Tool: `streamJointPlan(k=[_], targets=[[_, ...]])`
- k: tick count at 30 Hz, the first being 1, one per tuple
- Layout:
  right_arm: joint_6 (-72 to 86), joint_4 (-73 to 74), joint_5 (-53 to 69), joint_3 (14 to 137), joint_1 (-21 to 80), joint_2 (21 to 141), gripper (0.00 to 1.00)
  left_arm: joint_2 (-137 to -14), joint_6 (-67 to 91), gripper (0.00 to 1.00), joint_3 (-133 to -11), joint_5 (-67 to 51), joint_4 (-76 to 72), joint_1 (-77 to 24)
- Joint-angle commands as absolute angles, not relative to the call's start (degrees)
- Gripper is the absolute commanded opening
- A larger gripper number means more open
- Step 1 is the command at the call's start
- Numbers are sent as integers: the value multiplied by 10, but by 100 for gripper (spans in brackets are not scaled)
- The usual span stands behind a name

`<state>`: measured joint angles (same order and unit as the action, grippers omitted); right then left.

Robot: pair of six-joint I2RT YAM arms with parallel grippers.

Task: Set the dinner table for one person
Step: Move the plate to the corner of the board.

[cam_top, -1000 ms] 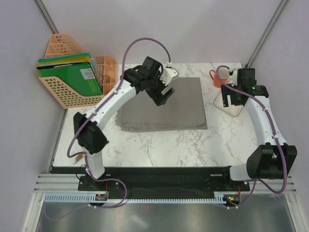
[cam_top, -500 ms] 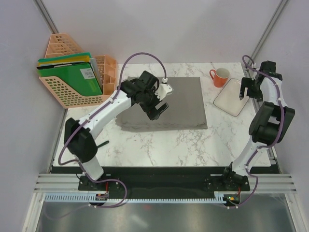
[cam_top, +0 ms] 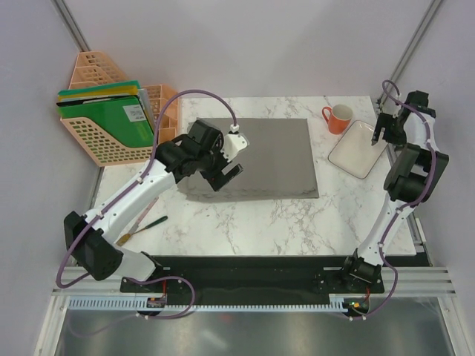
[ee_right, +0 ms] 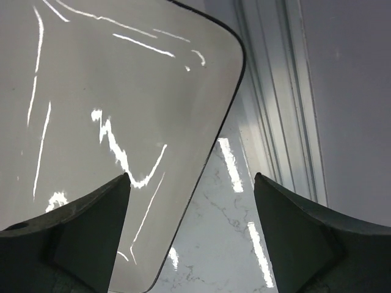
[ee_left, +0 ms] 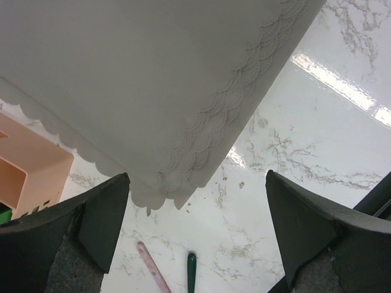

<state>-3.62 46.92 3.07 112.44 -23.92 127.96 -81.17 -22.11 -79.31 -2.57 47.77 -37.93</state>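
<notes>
The white marble dinner table (cam_top: 260,222) carries a grey scallop-edged placemat (cam_top: 274,156), a white rectangular plate (cam_top: 358,148) at the right and an orange mug (cam_top: 341,119) behind it. My left gripper (cam_top: 228,178) is open and empty above the placemat's near-left corner. In the left wrist view the gripper (ee_left: 198,232) hangs over bare marble just off the placemat's corner (ee_left: 165,183). My right gripper (cam_top: 382,135) is open and empty above the plate's right edge. In the right wrist view the gripper (ee_right: 192,226) straddles the plate's rim (ee_right: 201,165).
A green-handled utensil (cam_top: 152,222) and a pink-handled one (cam_top: 125,239) lie on the table at the near left; both show in the left wrist view (ee_left: 191,274) (ee_left: 149,268). An orange mesh file organizer (cam_top: 111,111) with folders stands at the far left. The table's right edge rail (ee_right: 281,91) is close to the right gripper.
My left arm has drawn back from over the placemat's middle to its near-left corner. My right arm has swung right, from over the plate to its right edge.
</notes>
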Motion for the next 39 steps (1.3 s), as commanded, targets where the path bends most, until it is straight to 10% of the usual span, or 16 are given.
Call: streamJointPlan(k=[1, 14, 16, 21, 39], targets=[[-28, 465, 35, 1159, -248, 1298, 90, -799, -243, 100, -776, -6, 447, -373], [-18, 450, 68, 1191, -248, 1375, 82, -812, -243, 100, -771, -4, 435, -367], [-14, 444, 82, 1186, -249, 1383, 73, -809, -245, 100, -766, -3, 434, -366], [-14, 437, 97, 1161, -249, 1383, 1, -809, -246, 100, -764, -3, 432, -362], [-117, 408, 89, 939, -248, 1201, 0, -796, -247, 100, -758, -4, 423, -355]])
